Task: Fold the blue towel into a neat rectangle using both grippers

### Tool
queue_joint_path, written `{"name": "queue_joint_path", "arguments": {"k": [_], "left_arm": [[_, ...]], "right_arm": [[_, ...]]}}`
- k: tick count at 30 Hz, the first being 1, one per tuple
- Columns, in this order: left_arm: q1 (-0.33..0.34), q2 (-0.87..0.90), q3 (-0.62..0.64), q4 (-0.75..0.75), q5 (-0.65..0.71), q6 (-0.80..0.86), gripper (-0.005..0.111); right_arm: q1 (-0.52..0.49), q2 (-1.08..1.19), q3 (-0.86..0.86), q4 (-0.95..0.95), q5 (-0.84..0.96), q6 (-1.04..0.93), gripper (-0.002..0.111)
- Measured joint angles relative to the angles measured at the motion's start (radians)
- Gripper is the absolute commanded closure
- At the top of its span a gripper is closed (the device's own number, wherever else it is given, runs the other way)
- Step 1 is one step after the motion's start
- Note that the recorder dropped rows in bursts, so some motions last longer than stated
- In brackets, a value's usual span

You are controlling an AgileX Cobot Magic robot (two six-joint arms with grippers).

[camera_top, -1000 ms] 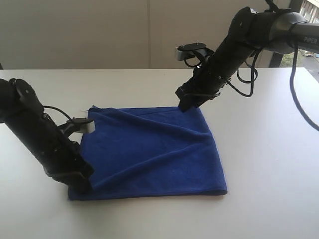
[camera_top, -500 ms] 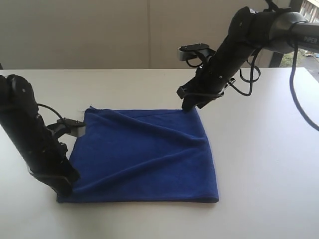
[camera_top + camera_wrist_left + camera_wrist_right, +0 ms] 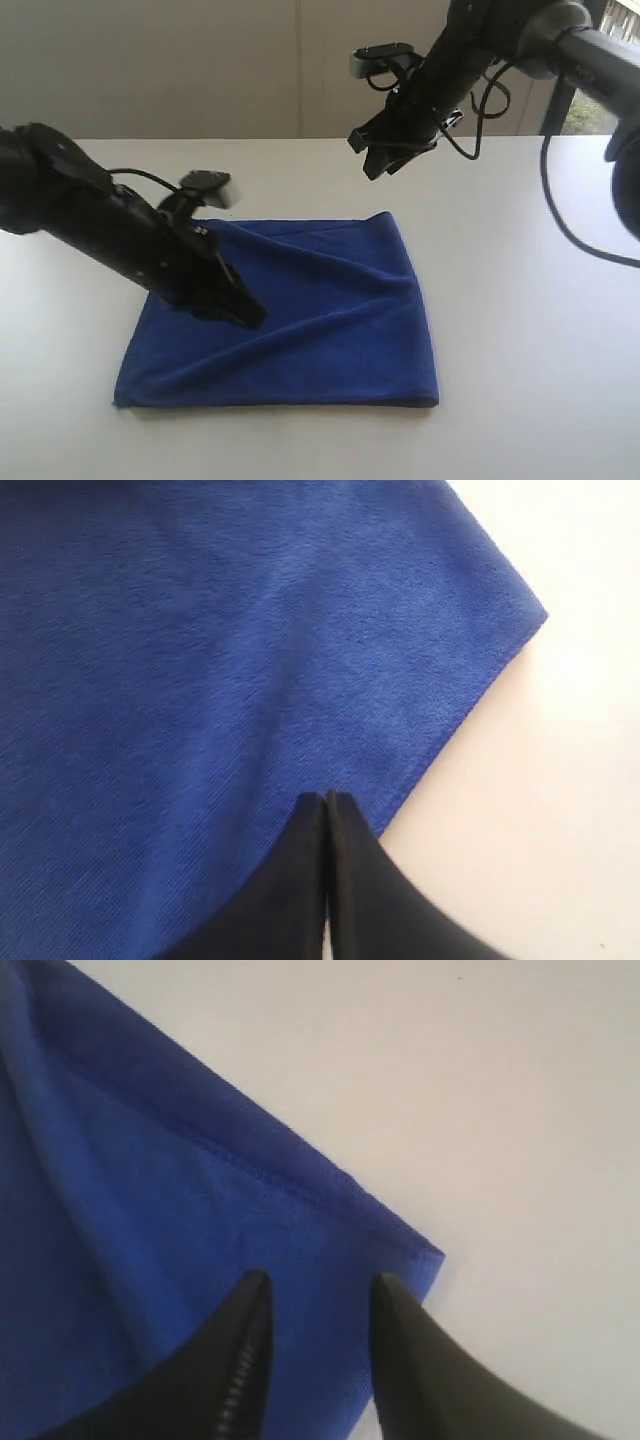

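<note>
Blue towel [image 3: 300, 320] lies spread on the white worktop [image 3: 540, 300], apparently already doubled once. It is not yet neat: soft ridges run slantwise across its top face. Its long axis runs roughly left to right in the exterior view. Left gripper [image 3: 245, 315] is raised well above the left half of the cloth, jaws clenched tight with nothing between them. Its wrist view puts the tips over blue pile just inside a hemmed edge, with one corner near; they do not press on the cloth. Right gripper [image 3: 372, 165] hangs well clear of the worktop, above and just beyond the far right corner, jaws parted and empty. Its wrist view shows that corner directly past the tips, so the cloth lies below and farther from the camera than these jaws. Judgement: the left arm is the closer to the cloth, but the right is the better placed for a grasp, being parted and lined up on a corner. A further fold would need the left jaws released and moved to the matching corner on their own side.
</note>
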Motion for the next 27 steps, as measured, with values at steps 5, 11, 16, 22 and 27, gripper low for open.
{"name": "queue_joint_path", "arguments": {"k": [5,11,16,22,27], "left_arm": [[-0.150,0.071,0.000,0.000,-0.157,0.034,0.107],[-0.210,0.142,0.000,0.002,-0.252,0.039,0.107],[-0.210,0.167,-0.002,-0.014,-0.261,0.042,0.107],[-0.210,0.173,-0.002,-0.031,-0.260,0.042,0.107],[-0.210,0.173,-0.002,-0.035,-0.253,0.042,0.107]], "right_arm": [[-0.023,0.091,-0.042,0.039,0.020,-0.063,0.079],[-0.028,0.100,-0.048,-0.033,-0.005,-0.134,0.062],[-0.028,0.103,-0.052,-0.080,-0.079,-0.174,0.057],[-0.028,0.149,-0.052,-0.065,-0.155,-0.240,0.057],[-0.028,0.180,-0.052,0.033,-0.168,-0.321,0.057]]}}
